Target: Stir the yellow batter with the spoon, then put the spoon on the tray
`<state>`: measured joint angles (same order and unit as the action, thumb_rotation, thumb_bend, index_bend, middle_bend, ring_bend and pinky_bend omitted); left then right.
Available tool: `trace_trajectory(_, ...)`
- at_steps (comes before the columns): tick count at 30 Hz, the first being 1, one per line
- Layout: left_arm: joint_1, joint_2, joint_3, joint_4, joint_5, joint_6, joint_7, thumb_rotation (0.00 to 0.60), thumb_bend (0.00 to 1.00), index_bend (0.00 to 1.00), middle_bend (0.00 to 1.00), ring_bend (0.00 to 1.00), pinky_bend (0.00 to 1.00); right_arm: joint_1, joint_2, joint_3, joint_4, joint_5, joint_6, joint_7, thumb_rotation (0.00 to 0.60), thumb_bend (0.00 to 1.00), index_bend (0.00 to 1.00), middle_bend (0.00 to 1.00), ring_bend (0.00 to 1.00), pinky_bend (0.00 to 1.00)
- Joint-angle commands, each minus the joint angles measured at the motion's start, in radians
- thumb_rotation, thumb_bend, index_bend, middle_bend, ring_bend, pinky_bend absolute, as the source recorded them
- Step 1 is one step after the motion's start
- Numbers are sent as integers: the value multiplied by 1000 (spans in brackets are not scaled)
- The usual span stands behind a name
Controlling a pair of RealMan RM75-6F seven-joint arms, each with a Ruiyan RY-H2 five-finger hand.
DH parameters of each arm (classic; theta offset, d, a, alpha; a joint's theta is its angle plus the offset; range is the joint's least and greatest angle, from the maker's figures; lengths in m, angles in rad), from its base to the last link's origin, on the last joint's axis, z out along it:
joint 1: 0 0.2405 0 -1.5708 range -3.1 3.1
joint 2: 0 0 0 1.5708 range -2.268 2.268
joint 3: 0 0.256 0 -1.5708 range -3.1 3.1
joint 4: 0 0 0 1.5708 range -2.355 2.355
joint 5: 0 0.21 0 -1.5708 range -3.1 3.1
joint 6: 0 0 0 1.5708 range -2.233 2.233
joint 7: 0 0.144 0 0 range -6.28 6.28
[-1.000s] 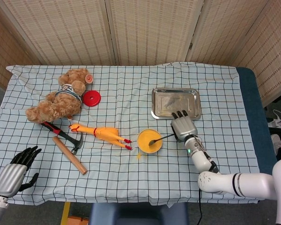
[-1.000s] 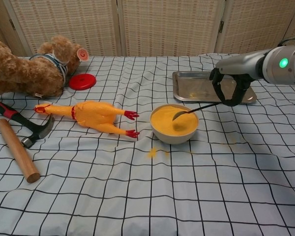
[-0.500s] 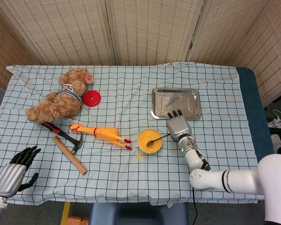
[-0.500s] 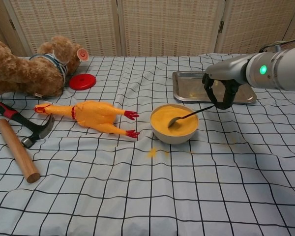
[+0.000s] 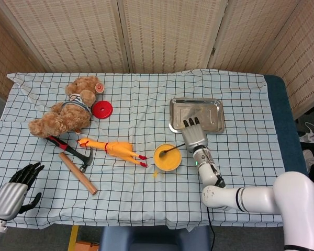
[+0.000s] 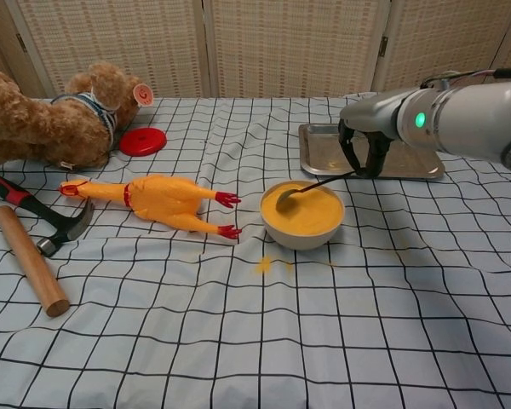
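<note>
The right hand (image 5: 194,136), in the head view, sits just beside the bowl (image 5: 167,157) on the side nearer the tray (image 5: 197,115), fingers curled around the dark handle of the spoon (image 5: 170,149). I judge the grip sits far up the handle so the hand stays out of the yellow batter (image 5: 166,160) while the spoon's head reaches in over the rim. From above, the tray lies just behind the hand, a short carry for the final step. This view alone shows the left hand (image 5: 14,192), fingers spread and holding nothing, at the near left corner of the worktop (image 5: 251,104), well apart from the work.

The chest view shows the right hand (image 6: 364,152) from the side, wrapped on the spoon (image 6: 311,186); the handle slopes down from the hand to the spoon's head, which sits at the batter (image 6: 305,210) surface near the bowl (image 6: 301,235) rim's left side. That slope is not legible from above. This lower angle also shows small yellow drips (image 6: 265,265) on the cloth in front of the bowl, and the tray (image 6: 322,145) partly hidden behind the arm. Stirring looks under way.
</note>
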<state>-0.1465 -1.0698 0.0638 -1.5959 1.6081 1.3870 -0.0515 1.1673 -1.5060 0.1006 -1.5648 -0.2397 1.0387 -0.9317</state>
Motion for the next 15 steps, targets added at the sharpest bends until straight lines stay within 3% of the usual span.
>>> trace_trajectory(1, 0, -1, 1, -1, 0, -1, 3, 600, 438, 0, 0, 0, 139, -20, 33, -1, -36, -22, -8, 20, 600, 620, 931, 80, 0, 0)
trace_trajectory(9, -2, -8, 0, -3, -4, -8, 21, 600, 438, 0, 0, 0, 139, -52, 124, -32, -143, -56, -39, 42, 600, 620, 933, 80, 0, 0)
trace_trajectory(15, 0, -9, 1, -4, 0, -4, 26, 600, 438, 0, 0, 0, 139, -45, 125, -49, -139, -36, -54, 30, 600, 621, 934, 80, 0, 0)
